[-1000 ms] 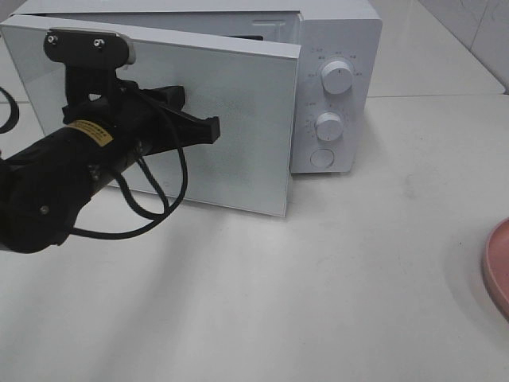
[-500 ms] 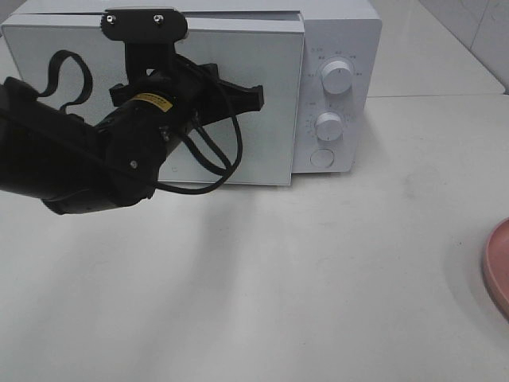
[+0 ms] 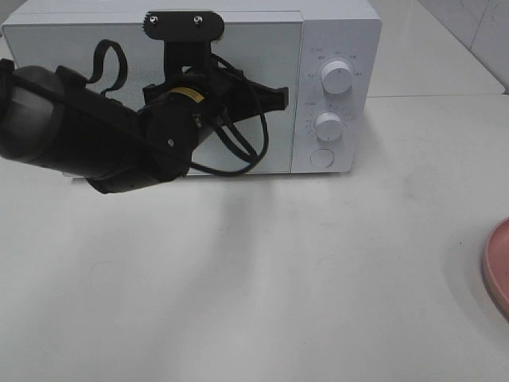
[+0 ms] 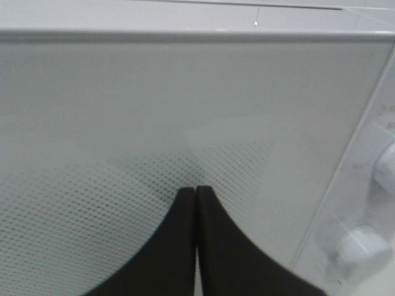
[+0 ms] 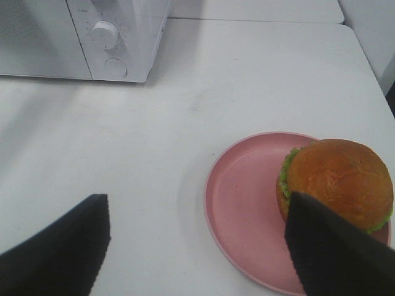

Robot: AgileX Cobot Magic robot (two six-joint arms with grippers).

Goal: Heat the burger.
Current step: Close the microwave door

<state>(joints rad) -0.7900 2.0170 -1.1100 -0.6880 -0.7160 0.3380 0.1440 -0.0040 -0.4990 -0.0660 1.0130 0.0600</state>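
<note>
The burger (image 5: 339, 179), golden-brown bun over green lettuce, rests on the far side of a round pink plate (image 5: 241, 203) in the right wrist view. My right gripper (image 5: 197, 209) hovers open above the plate's near edge, with one finger beside the burger and nothing between the fingers. The white microwave (image 3: 334, 48) stands at the back of the table with its door (image 3: 79, 48) flat against the body. My left gripper (image 3: 278, 99) is shut, and its joined fingertips (image 4: 185, 200) press against the dotted door panel (image 4: 123, 123), holding nothing.
Two white dials (image 3: 337, 78) (image 3: 328, 125) and a round button (image 3: 320, 157) sit on the microwave's right panel. In the exterior high view only a sliver of the pink plate (image 3: 497, 267) shows at the right edge. The white table (image 3: 318, 278) spreads in front.
The microwave door has swung from ajar to flat against the body as my left arm moved right and back with it. The plate has not moved.
</note>
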